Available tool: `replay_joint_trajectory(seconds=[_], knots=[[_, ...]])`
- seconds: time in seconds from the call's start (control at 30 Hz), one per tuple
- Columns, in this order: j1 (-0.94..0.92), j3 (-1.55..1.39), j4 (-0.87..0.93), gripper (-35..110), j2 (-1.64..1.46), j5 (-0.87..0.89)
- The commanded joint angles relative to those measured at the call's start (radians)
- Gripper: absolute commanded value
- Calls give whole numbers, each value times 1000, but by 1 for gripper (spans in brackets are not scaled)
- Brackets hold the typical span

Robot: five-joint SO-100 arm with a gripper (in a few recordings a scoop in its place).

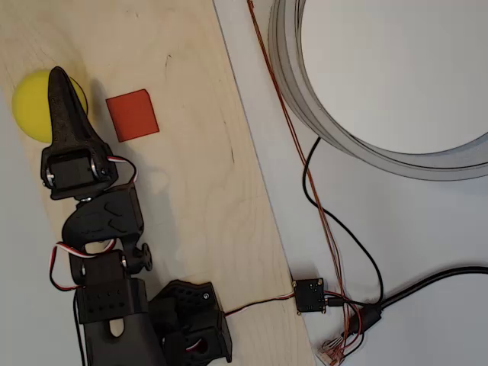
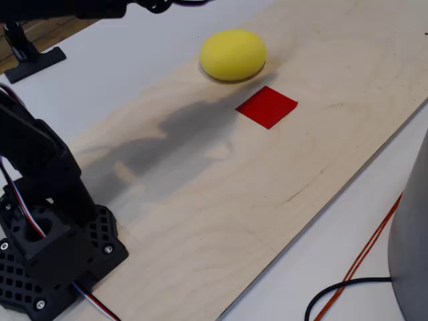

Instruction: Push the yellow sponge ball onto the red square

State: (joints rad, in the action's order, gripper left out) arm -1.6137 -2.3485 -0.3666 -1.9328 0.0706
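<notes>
From above, the gripper (image 1: 59,76) covers part of the yellow sponge ball (image 1: 30,107); its fingers look together. The wrist view shows the whole ball beside the red square (image 2: 267,106). A wire (image 1: 305,183) lies off the surface (image 1: 206,191).

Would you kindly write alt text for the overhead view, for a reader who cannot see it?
A black two-finger gripper reaches over the right part of a round yellow foam ball on a pale wooden board. A small flat red square lies just right of the ball, uncovered; thin wires trail across the white table beside the board.
</notes>
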Motion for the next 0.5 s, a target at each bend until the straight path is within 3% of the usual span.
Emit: replay_joint_trajectory(seconds=[0.0,0.47], knots=[[3,87,489,20,-216,86],[38,118,568,21,-201,97]])
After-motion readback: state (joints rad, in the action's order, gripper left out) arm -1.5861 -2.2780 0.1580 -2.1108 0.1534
